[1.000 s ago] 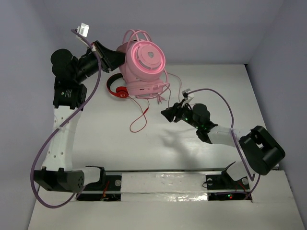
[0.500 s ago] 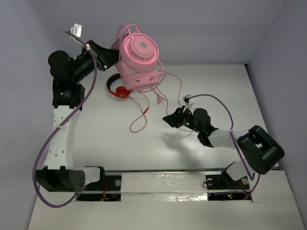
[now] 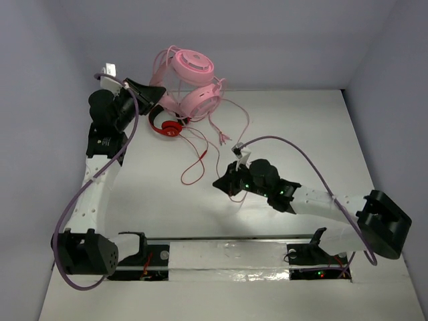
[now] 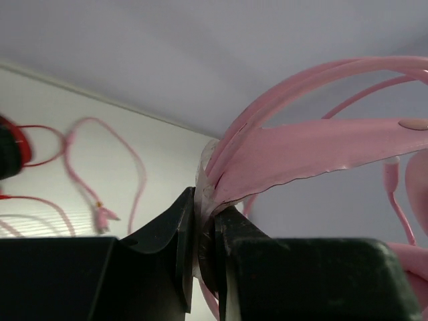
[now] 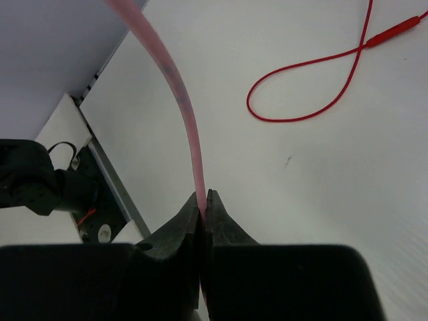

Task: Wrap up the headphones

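The pale-pink headphones (image 3: 194, 83) hang in the air at the back left, above the table's far edge. My left gripper (image 3: 159, 93) is shut on their pink headband (image 4: 314, 144); in the left wrist view the jaws (image 4: 206, 221) pinch the band's end. The thin pink cable (image 3: 247, 124) trails from the cups over the table. My right gripper (image 3: 219, 182) is at mid-table, low over the surface. In the right wrist view it (image 5: 202, 200) is shut on the pink cable (image 5: 175, 87), which rises up and to the left from the jaws.
Smaller red-and-black headphones (image 3: 164, 126) lie on the table under the pink ones, and their red cable (image 3: 197, 167) loops toward the middle; it also shows in the right wrist view (image 5: 314, 87). A pink cable plug (image 4: 100, 214) lies on the table. Grey walls stand behind and at both sides.
My left arm has lowered the pink headphones and turned them, so both cups now show. My right gripper has moved left and nearer with the cable in it.
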